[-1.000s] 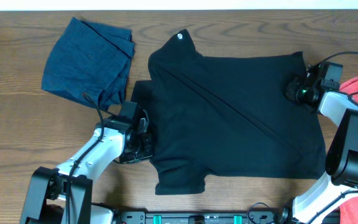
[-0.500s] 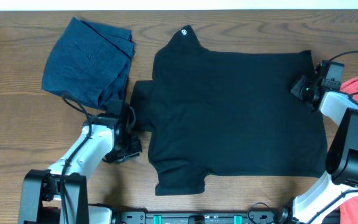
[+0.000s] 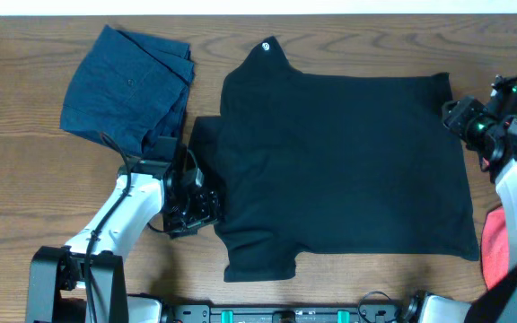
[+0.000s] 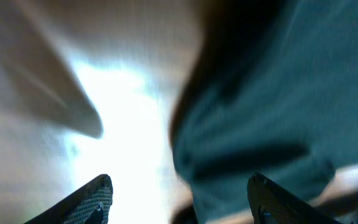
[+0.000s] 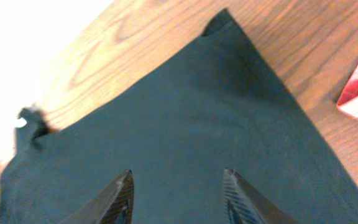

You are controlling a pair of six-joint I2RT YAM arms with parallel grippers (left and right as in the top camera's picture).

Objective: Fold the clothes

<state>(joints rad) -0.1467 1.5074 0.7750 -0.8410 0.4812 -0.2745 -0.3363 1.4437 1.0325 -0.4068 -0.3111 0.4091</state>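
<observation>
ok so the black T-shirt (image 3: 339,161) is laid out pretty flat in the middle of the surface (image 3: 25,188), and I'd say I'm at the point where spreading is done and the first fold hasn't started. My left tool (image 3: 194,202) sits just beside the shirt's sleeve end, and my right tool (image 3: 460,121) is at the far corner of its straight edge. Both are spread with nothing pinched. The next move, as I see it, is for each tool to drop onto an edge, nip the cloth cleanly and carry it across the shirt without dragging the rest along. The navy garment (image 3: 128,85) is bunched up just off the shirt's sleeve end, and the red T-shirt (image 3: 492,247) pokes out past the straight edge. The overhead gives me that whole layout but not much of the fingers. The right wrist view shows mine parted above the cloth, with the shirt's corner lying beyond them. The left wrist view is smeared and washed out. The fingers are wide apart with dark cloth ahead, though I honestly can't tell if they're touching it.
</observation>
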